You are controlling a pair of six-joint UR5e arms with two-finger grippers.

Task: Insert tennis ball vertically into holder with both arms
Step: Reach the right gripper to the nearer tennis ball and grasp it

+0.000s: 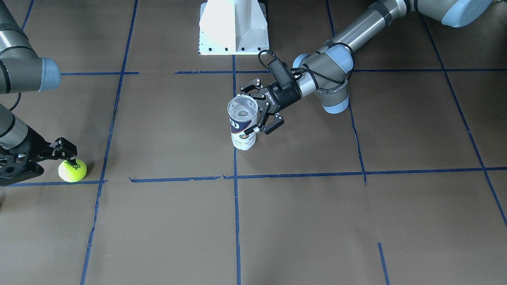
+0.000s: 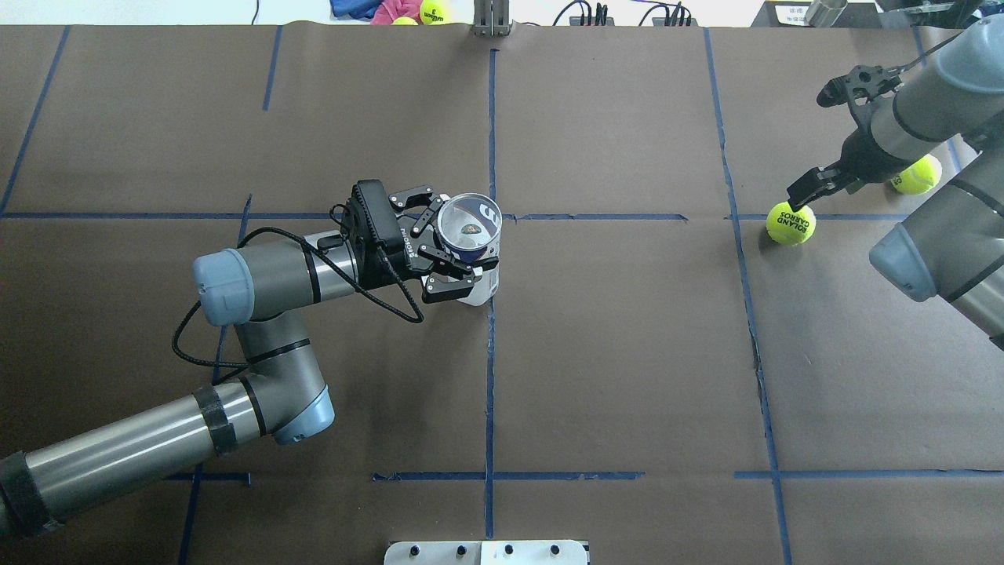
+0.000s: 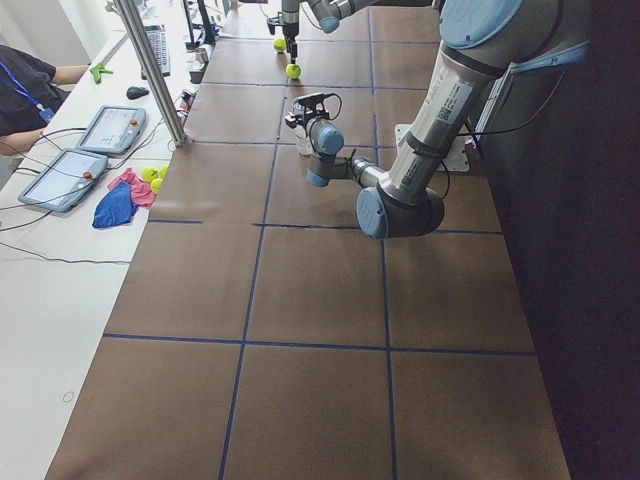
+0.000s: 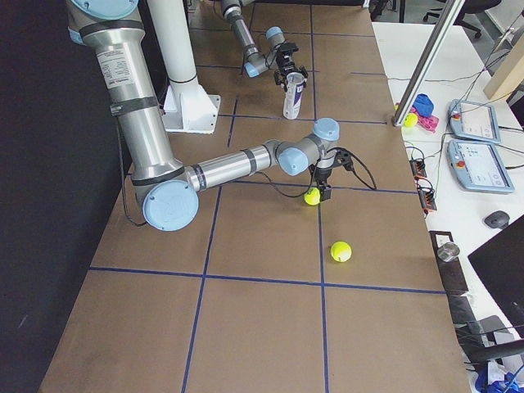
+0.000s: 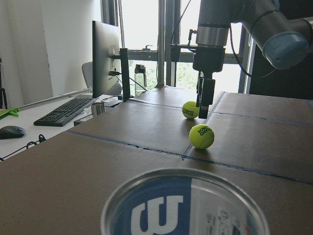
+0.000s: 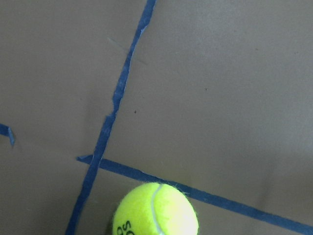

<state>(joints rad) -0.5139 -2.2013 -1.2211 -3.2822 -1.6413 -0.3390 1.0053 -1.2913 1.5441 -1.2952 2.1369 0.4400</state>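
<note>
Right hand is open and empty. It points straight down, tip at the top of the tennis ball; can't tell if it touches. The ball sits on the bench at the right side, lettering visible. A second ball lies just right of it, partly hidden by the right arm. Left hand straddles the upper part of the holder, one finger each side; can't tell if it's clamped or slack. The holder stands upright at bench centre, mouth up, well apart from the tennis ball.
</note>
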